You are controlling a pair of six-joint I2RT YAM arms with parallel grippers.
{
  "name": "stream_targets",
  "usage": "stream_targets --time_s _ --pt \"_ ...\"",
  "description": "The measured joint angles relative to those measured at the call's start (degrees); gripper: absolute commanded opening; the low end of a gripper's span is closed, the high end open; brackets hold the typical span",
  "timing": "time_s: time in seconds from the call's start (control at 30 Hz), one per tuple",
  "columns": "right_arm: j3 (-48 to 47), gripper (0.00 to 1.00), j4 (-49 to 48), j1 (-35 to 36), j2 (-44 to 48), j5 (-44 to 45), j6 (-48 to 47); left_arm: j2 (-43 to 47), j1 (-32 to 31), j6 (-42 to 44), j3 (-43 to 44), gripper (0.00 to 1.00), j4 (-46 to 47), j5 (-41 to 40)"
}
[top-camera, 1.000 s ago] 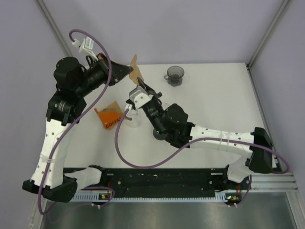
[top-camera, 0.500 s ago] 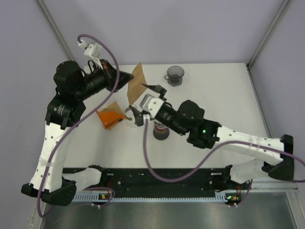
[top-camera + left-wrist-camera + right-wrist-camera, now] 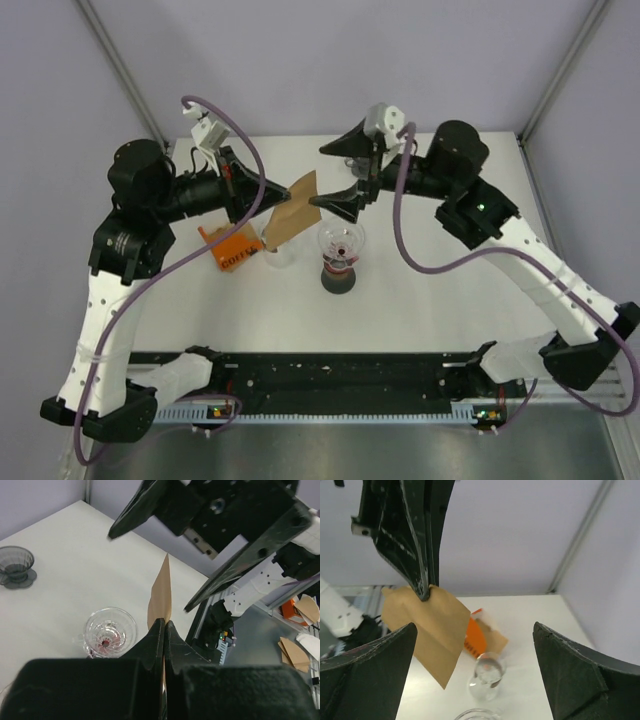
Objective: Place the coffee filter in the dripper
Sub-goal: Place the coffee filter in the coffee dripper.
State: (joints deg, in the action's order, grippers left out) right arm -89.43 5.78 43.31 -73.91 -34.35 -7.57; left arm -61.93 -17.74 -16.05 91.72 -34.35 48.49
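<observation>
Apparently "COFFEE" on orange packet [image 3: 229, 251]

The table [image 3: 450, 270] is white and flat, with pale walls on its left, far and right sides. In the middle stands a clear glass dripper [image 3: 342, 243]. It sits on a dark base [image 3: 339, 281], and the base rests on the table. Just to the left of it is a small clear glass [image 3: 277, 254], standing upright. Left of that glass, very close to it, an orange packet [image 3: 228, 249] with dark letters lies flat. Far back, near the far wall, a dark grey dripper [image 3: 368, 157] stands alone, well apart from the other things. A black rail [image 3: 330, 378] runs along the near edge.
</observation>
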Motion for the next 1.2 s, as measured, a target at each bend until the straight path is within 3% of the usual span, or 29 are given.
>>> stream_targets --time_s 0.1,0.2,0.27,0.37,0.47,0.57,0.67,0.8,0.97,1.2 --pt "0.02 0.93 1.49 -0.48 -4.24 -7.96 3.34 0.92 0.0 0.2 -0.31 0.0 -0.13 2.27" --pt "0.02 0.78 1.86 -0.48 -7.54 -15.06 6.43 1.36 0.0 0.15 -0.35 0.0 0.02 3.69" --pt "0.11 0.57 1.31 -0.48 -8.41 -18.62 8.39 1.42 -0.07 0.04 -0.37 0.0 0.28 4.59" --pt "0.52 0.02 -3.1 -0.48 -8.66 -24.11 12.35 1.4 -0.22 -0.31 -0.9 0.0 0.96 5.14" --pt "0.57 0.0 -6.47 -0.44 -8.66 -27.82 14.99 1.33 -0.26 -0.68 -1.42 0.03 1.16 5.25" --pt "0.59 0.0 -7.04 -0.48 -8.66 -28.94 15.21 1.27 -0.28 -1.25 -1.42 0.3 1.38 5.22" --pt "1.03 0.0 -5.73 -0.48 -8.41 -29.14 13.7 1.29 -0.31 -0.7 -1.27 0.44 1.03 4.59" --pt "1.68 0.0 -1.92 -0.48 -7.28 -28.39 10.4 1.42 -0.31 3.8 0.15 0.46 -2.4 2.82" --pt "1.68 0.0 3.41 -0.48 -5.27 -27.1 5.49 2.89 -0.31 13.42 2.64 0.39 -8.92 2.43" --pt "1.66 0.0 7.37 -0.48 -3.93 -26.8 1.55 6.56 -0.33 27.47 1.33 0.39 -16.09 2.21"
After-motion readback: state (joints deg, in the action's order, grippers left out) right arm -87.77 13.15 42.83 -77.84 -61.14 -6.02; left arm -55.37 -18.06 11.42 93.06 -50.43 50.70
